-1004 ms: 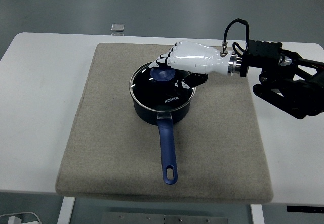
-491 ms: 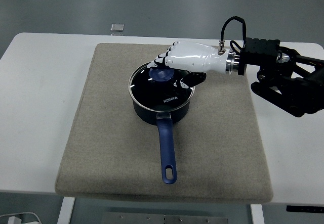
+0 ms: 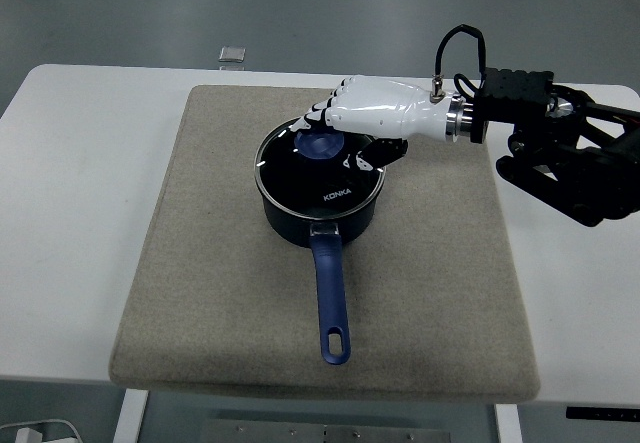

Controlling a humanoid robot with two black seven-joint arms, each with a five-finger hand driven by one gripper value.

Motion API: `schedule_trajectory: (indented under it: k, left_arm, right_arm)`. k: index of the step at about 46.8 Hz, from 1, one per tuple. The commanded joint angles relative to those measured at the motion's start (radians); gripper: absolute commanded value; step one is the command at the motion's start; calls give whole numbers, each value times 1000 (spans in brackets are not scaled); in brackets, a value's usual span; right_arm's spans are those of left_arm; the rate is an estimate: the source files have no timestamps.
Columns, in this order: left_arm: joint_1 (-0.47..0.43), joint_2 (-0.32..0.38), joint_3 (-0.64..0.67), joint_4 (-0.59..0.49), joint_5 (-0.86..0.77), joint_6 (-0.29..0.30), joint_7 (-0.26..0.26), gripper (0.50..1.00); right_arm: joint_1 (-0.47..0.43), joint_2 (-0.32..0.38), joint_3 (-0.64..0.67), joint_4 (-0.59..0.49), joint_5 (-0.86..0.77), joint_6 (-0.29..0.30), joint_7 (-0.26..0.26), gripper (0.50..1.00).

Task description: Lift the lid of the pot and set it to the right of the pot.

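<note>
A dark blue pot (image 3: 322, 213) with a long blue handle (image 3: 331, 298) stands on a grey mat (image 3: 200, 263), its handle pointing at the table's near edge. A glass lid (image 3: 310, 173) with a blue knob (image 3: 321, 146) lies on the pot. My right hand (image 3: 345, 135) is white and reaches in from the right, just over the back of the lid. Its fingers (image 3: 318, 116) curve over the knob's far side and the thumb (image 3: 368, 156) hangs to the knob's right. The knob shows between them, and they are closed on it. The left arm is out of view.
The mat covers most of the white table (image 3: 70, 163). A bare stretch of mat (image 3: 440, 223) lies to the right of the pot, under my black forearm (image 3: 560, 153). A small grey object (image 3: 232, 55) sits at the table's far edge.
My right hand has barely moved, and the blue knob shows about as much as before. The lid and the pot have not moved.
</note>
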Motion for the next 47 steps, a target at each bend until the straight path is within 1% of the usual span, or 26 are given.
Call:
schedule_trajectory:
  k: [1, 20, 26, 33, 47]
  left_arm:
    - [0, 0, 0, 0, 0, 0, 0, 1000]
    - [0, 0, 0, 0, 0, 0, 0, 1000]
    - [0, 0, 0, 0, 0, 0, 0, 1000]
    - [1, 0, 0, 0, 0, 0, 0, 1000]
    - [0, 0, 0, 0, 0, 0, 0, 1000]
  right_arm:
    - [7, 1, -1, 0, 1, 0, 0, 500]
    - [22, 0, 2, -2, 4, 8, 0, 500]
    - [38, -4, 3, -14, 13, 20, 0, 500]
    - [47, -10, 5, -34, 16, 21, 0, 500]
    - [76, -7, 7, -144, 23, 21, 0, 500]
